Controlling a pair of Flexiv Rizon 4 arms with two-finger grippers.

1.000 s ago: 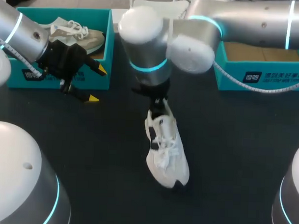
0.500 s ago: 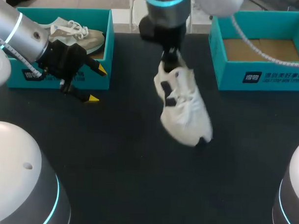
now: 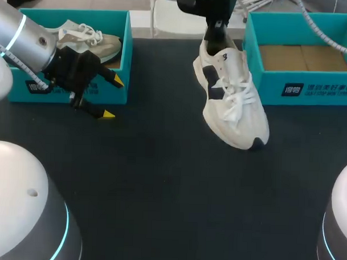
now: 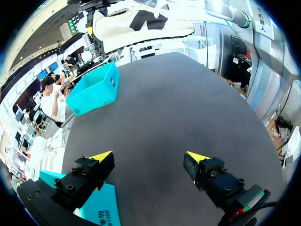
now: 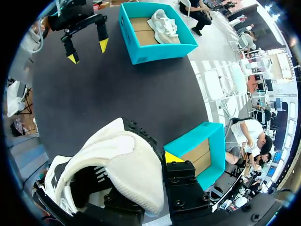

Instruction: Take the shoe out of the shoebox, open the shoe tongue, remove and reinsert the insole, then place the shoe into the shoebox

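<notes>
A white shoe (image 3: 234, 101) with dark side patches hangs in the air, toe pointing down toward the table's front. My right gripper (image 3: 216, 34) is shut on its heel collar. In the right wrist view the shoe (image 5: 117, 162) fills the space at my right gripper (image 5: 143, 167); one yellow fingertip (image 5: 171, 157) shows beside the heel and the other is hidden. The empty teal shoebox (image 3: 300, 89) (image 5: 203, 141) stands just right of the shoe. My left gripper (image 3: 111, 97) (image 4: 149, 156) stands open and empty in front of the left box, with the shoe (image 4: 141, 21) high ahead of it.
A second teal shoebox (image 3: 66, 92) (image 5: 157, 49) at the back left holds a beige shoe (image 3: 88, 40) (image 5: 162, 22). The dark table (image 3: 160, 181) stretches between the boxes and toward the front.
My right arm has lifted the white shoe and carried it back and to the right, close to the empty right box. My left arm has stayed still.
</notes>
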